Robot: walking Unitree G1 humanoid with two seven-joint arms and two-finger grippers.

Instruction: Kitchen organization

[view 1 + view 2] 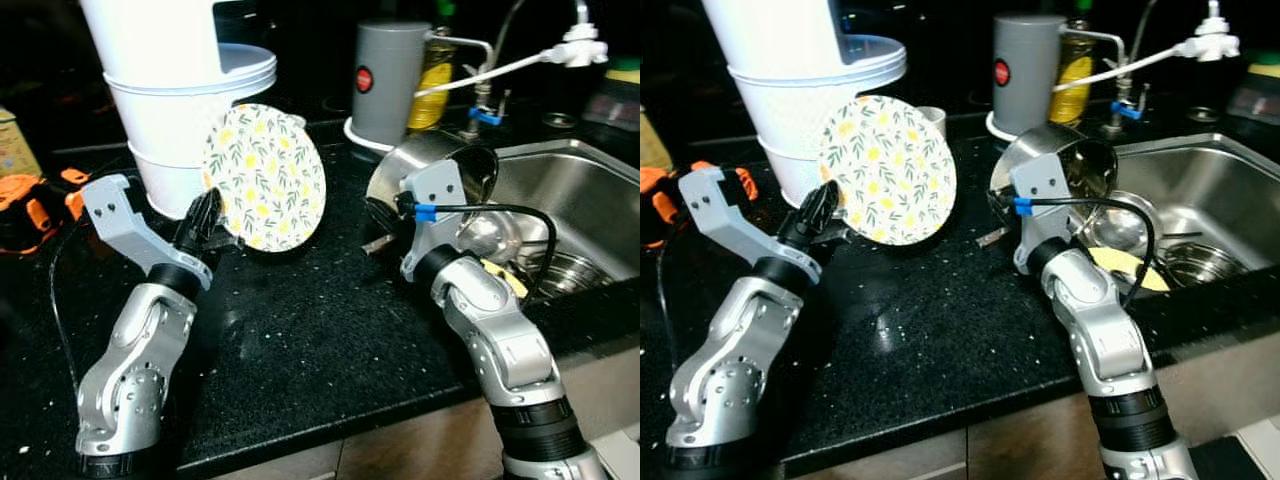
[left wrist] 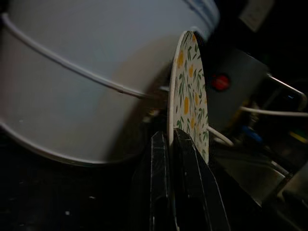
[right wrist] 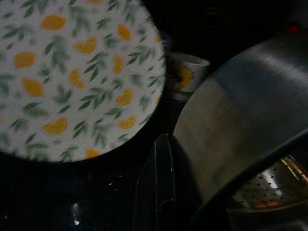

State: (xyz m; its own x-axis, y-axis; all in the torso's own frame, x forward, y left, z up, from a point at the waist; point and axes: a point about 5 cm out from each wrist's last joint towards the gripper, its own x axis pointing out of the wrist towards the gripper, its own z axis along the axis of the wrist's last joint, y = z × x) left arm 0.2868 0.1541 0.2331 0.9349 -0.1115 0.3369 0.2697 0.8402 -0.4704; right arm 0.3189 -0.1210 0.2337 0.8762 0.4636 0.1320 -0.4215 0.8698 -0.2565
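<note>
My left gripper (image 1: 207,215) is shut on the rim of a round plate (image 1: 265,178) printed with lemons and green leaves, holding it upright on edge above the black counter (image 1: 300,320). In the left wrist view both black fingers (image 2: 180,187) clamp the plate's edge (image 2: 185,96). My right gripper (image 1: 385,215) is shut on the rim of a steel pot (image 1: 440,165), tilted on its side at the sink's left edge. The right wrist view shows the pot's wall (image 3: 240,115), one finger (image 3: 156,187) and the plate (image 3: 77,77) opposite.
Stacked white buckets (image 1: 180,90) stand right behind the plate. A grey canister (image 1: 385,80) and a yellow bottle (image 1: 432,85) sit at the back. The steel sink (image 1: 570,200) on the right holds a colander and dishes. A small cup (image 3: 187,74) stands behind the plate. Orange tools (image 1: 30,205) lie far left.
</note>
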